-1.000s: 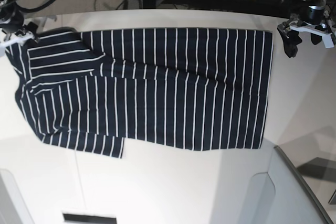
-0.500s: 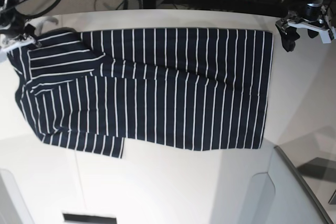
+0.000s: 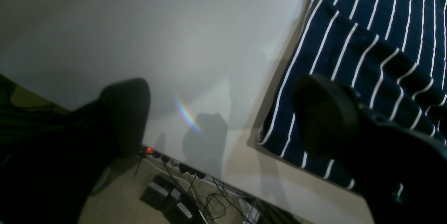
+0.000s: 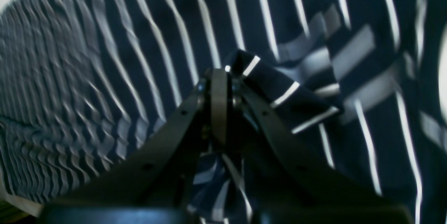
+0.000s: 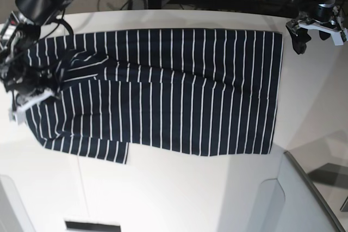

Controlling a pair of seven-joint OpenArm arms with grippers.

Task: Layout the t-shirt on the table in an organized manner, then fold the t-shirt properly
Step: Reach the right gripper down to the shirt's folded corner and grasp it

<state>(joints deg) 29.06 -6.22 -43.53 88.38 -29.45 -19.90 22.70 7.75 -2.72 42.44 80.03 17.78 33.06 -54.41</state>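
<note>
The right gripper (image 4: 220,77) is clamped on a raised fold of the shirt (image 5: 163,91), its jaws pressed together with striped cloth pinched between them; in the base view it (image 5: 33,88) sits over the shirt's left end, where the cloth is doubled over on itself; the left gripper (image 3: 223,112) has its fingers (image 3: 324,112) spread wide and holds nothing, hanging just off the shirt's far right corner, above bare table (image 5: 174,194); the shirt lies flat across the table's middle, stripes running across its short side; no containers are in view.
</note>
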